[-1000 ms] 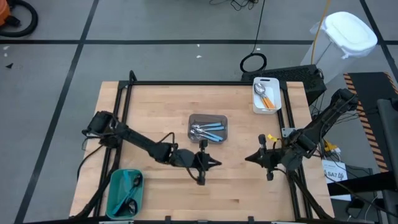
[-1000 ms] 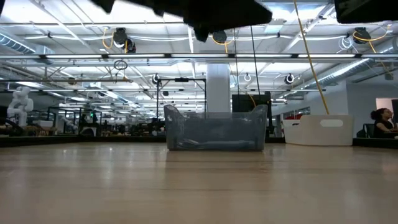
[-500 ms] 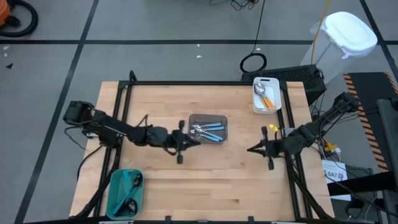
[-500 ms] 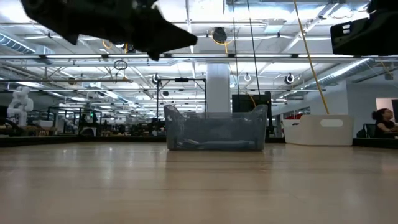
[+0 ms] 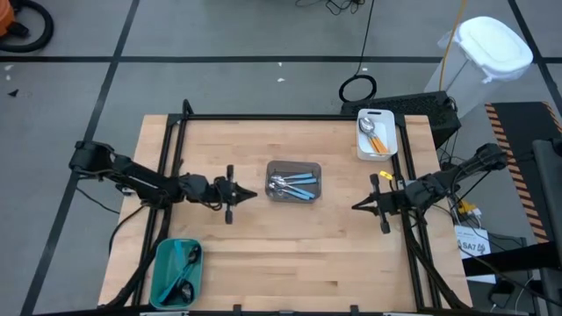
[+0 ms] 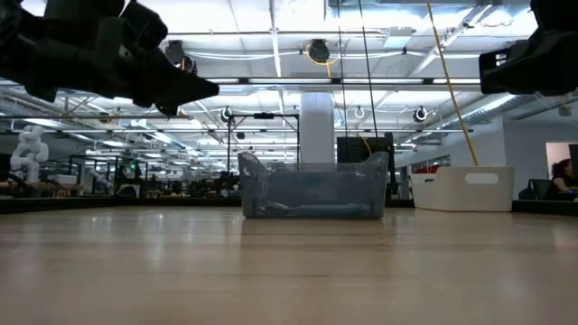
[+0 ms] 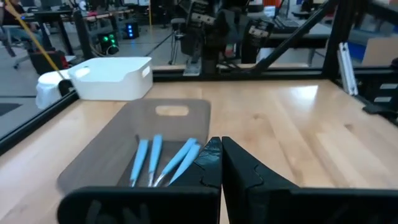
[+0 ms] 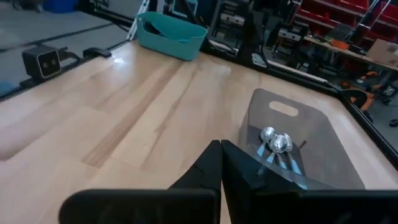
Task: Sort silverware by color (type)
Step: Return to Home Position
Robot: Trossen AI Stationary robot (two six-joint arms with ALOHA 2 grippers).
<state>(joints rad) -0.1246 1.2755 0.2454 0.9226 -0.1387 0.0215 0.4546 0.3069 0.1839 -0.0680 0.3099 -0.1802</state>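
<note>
Dark spoons [image 5: 186,268] lie in the near teal bin [image 5: 161,263]; the left gripper [image 5: 252,191] and right gripper [image 5: 355,208], both closed empty, flank the grey tray [image 5: 294,164] of blue-handled spoons [image 5: 297,184], so a low swing home risks knocking it or the far white bin [image 5: 377,113].

High view: overhead, facing down at a slant, far enough to take in whole desk [image 5: 263,250] plus floor around.
Low view: at desk-top height, level across wood. Grey bin [image 6: 312,203] dead centre, white bin [image 6: 465,190] right of it, room behind.
Left wrist view: low over desk, past left fingers [image 7: 242,171] to grey bin, white bin beyond.
Right wrist view: past right fingers [image 8: 205,168] across grey bin toward teal bin [image 8: 171,34] at far corner.
Grey bin shared by all four views; white bin by three.
</note>
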